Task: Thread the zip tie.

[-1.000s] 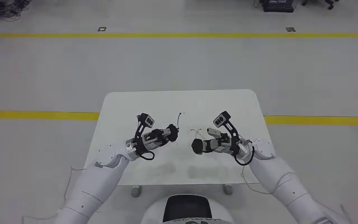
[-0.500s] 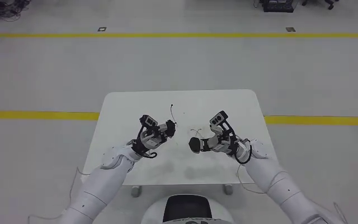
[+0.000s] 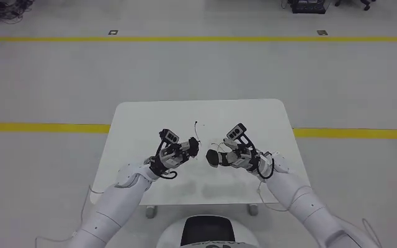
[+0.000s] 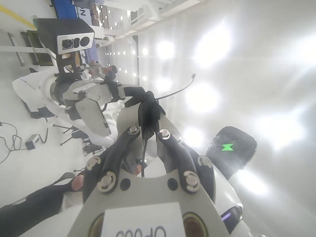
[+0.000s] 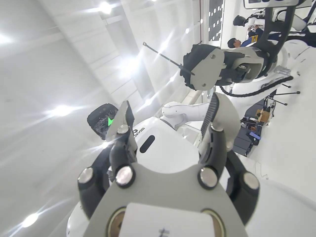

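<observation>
Left gripper [image 3: 191,147] hangs over the middle of the white worktop [image 3: 139,121], fingers clamped tight on a thin black zip tie [image 3: 195,129]; the tie is off the worktop, up in the air, its free length sticking out of the fingertips toward the far edge, slightly curved, with a small knob at its end; in the left wrist view the zip tie [image 4: 172,93] passes through the closed pads of the left gripper [image 4: 148,107], and its other end trails back between the fingers toward the wrist; right gripper [image 3: 213,159] sits just beside the left one, on the side of the worktop's right edge, facing it, near but apart, not touching the tie; in the right wrist view the right gripper [image 5: 170,114] has its fingers [image 5: 217,114] spread wide with nothing between them; same view has the left gripper [image 5: 190,71] opposite, zip tie [image 5: 161,55] poking straight out of it; a thin dark wiry thing [image 3: 216,146] shows against the worktop just beyond the right gripper, too small to tell what it is.
</observation>
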Available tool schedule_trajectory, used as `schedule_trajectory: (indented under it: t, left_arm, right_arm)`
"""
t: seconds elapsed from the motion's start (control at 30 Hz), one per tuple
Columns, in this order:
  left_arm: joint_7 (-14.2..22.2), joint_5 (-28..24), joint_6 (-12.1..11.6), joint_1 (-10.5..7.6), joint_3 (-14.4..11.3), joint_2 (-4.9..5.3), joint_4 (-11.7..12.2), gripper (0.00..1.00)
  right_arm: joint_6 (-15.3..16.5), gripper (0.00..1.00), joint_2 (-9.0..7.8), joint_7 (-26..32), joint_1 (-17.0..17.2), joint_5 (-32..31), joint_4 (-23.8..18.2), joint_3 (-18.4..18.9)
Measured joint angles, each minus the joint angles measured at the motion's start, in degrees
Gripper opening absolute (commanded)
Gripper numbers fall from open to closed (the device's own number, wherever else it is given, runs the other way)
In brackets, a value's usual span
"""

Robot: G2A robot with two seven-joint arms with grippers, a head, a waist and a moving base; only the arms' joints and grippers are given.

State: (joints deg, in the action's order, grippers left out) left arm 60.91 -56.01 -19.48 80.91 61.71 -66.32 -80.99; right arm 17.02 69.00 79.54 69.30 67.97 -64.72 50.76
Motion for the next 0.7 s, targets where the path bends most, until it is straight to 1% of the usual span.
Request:
schedule_trajectory:
  t: [0.23,0.4,0.57,0.67,0.7]
  left_arm:
    - [0.1,1.6,0.0,0.62,0.5,-0.50,-0.5,0.00]
    - [0.6,2.0,0.0,0.84,0.6,-0.81,-0.7,0.00]
    - [1.0,2.7,0.0,0.93,0.4,-1.08,-0.3,0.00]
    - [1.3,3.0,0.0,0.93,0.3,-1.20,-0.2,0.00]
    - [1.4,3.1,0.0,0.94,0.3,-1.23,-0.2,0.00]
  right_arm:
    - [-0.7,0.47,0.82,0.1,-0.3,-0.5,0.8,-0.4]
    - [-0.8,0.44,1.31,0.1,-0.6,-0.7,1.5,-0.6]
    - [-0.6,0.39,1.80,0.1,-0.7,-0.9,1.9,-0.8]
    - [-0.6,0.38,2.02,0.1,-0.8,-1.1,2.1,-0.8]
    - [-0.6,0.36,2.08,0.1,-0.8,-1.1,2.2,-0.8]
